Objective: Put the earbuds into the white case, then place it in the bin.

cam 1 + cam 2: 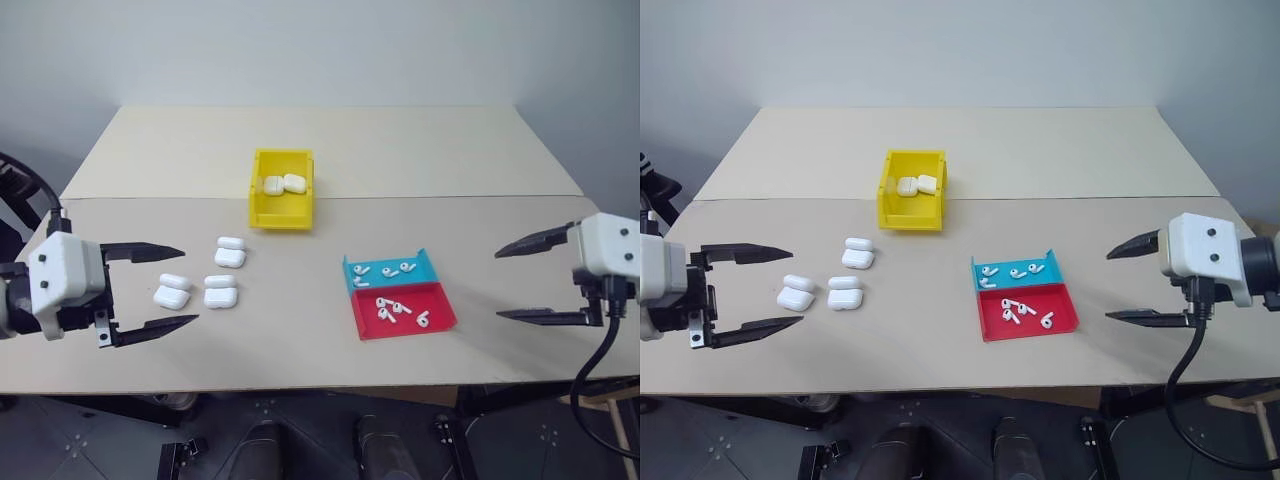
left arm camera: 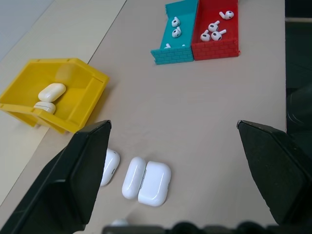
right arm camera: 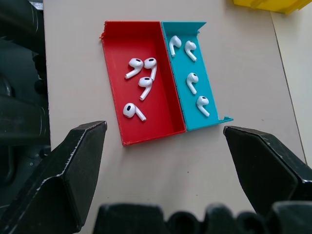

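I am holding my left gripper (image 1: 170,290) over the left edge of the table (image 1: 400,150), fingers spread wide and clamped on nothing. My right gripper (image 1: 522,283) is hanging over the right edge in the same way, jaws apart and empty.

Three white cases (image 1: 220,291) are lying open near the table's left front, just beside my left fingers. The earbuds (image 3: 141,73) are resting loose in two shallow trays toward the right front: four in the red tray (image 3: 117,92) and four in the blue tray (image 3: 214,114), which is touching it on the far side. The yellow bin (image 1: 281,205) is sitting near the middle of the table, already holding two closed cases (image 1: 284,184).

As I judge it, nothing of this round has begun, so the first step is picking up an open case. I am planning on my left gripper for that, since the cases lie on its side. The buds are tiny and glossy, so I should be closing across a stem rather than the rounded head, choosing one lying apart from its neighbours. The clustered three in the red tray risk a double pick.
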